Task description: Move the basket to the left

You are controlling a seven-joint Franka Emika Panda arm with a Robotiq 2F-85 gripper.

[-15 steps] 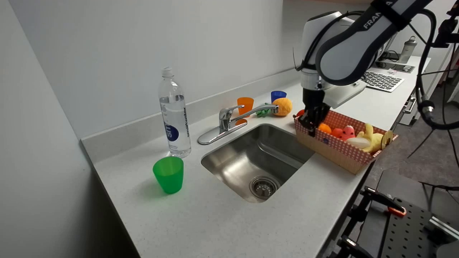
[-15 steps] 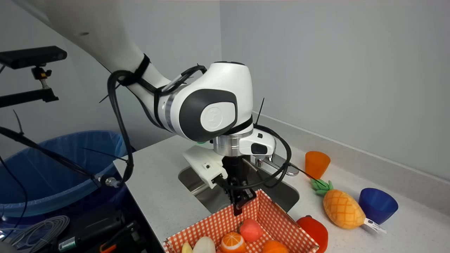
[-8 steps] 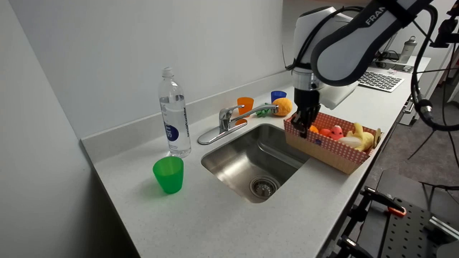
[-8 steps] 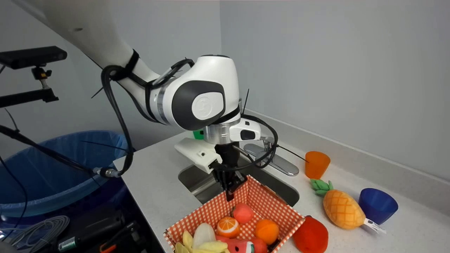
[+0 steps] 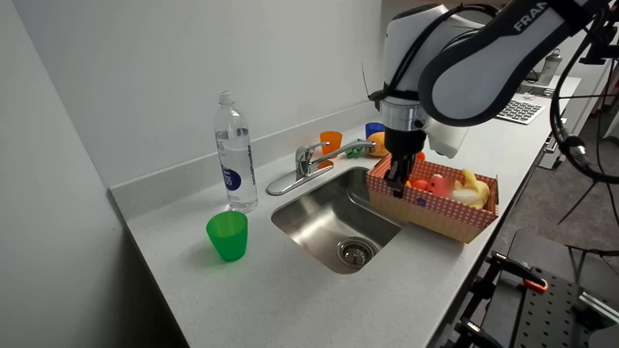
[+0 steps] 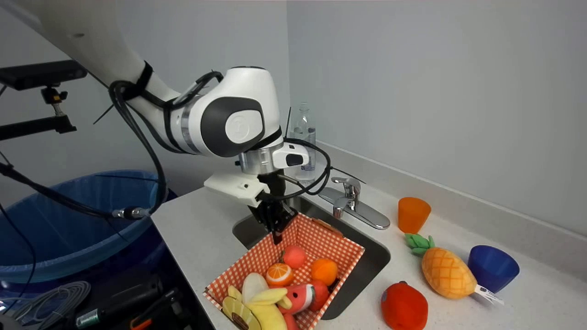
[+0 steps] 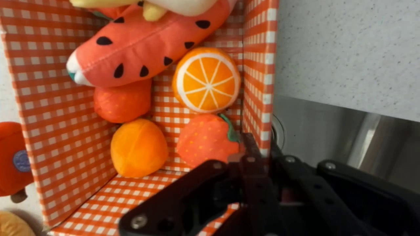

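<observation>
Shifting basket farther over sink

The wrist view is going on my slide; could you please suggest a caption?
Gripper pinching one side of a checkered basket of toy fruit, steel sink beyond.

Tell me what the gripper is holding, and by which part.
The gripper holds the basket by the top edge of one long side wall, near a corner.

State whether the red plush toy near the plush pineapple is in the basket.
Out: the red plush toy lies on the counter, apart from the basket, in an exterior view.
</observation>
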